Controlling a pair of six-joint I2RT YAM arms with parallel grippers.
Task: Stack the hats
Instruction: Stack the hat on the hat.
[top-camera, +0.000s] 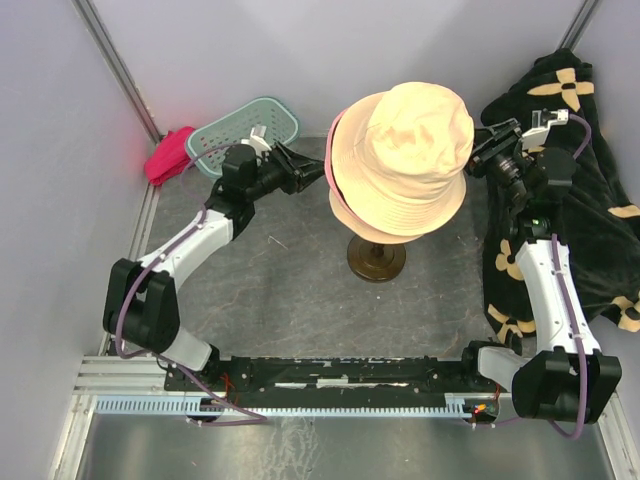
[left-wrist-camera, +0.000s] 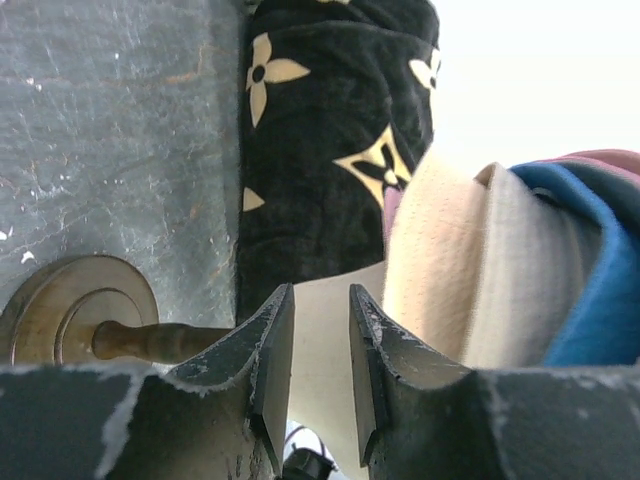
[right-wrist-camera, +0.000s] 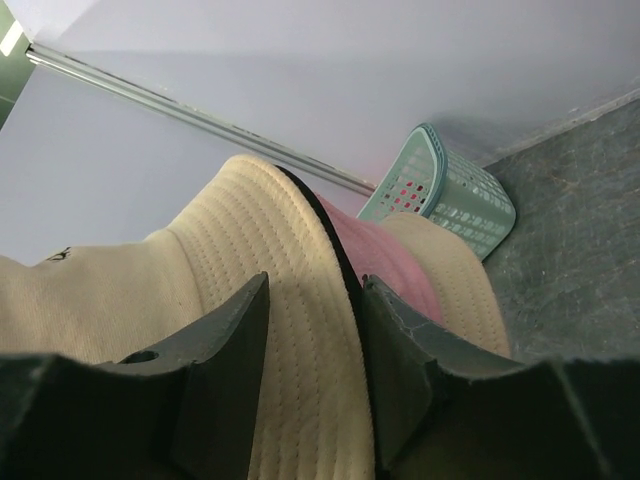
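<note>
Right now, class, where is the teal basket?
In the top view, the teal basket lies back left, between the magenta cloth and the stacked hats.

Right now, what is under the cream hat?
Under the cream hat: edges of a pink hat, a blue hat and a black rim, on a stand. Their crowns are covered.

- Stacked hats (top-camera: 405, 160) sit nested, upper centre of the frame, raised above the worktop.
- Cream bucket hat (top-camera: 415, 130) tops them; pink brim (top-camera: 338, 190) peeks out left.
</note>
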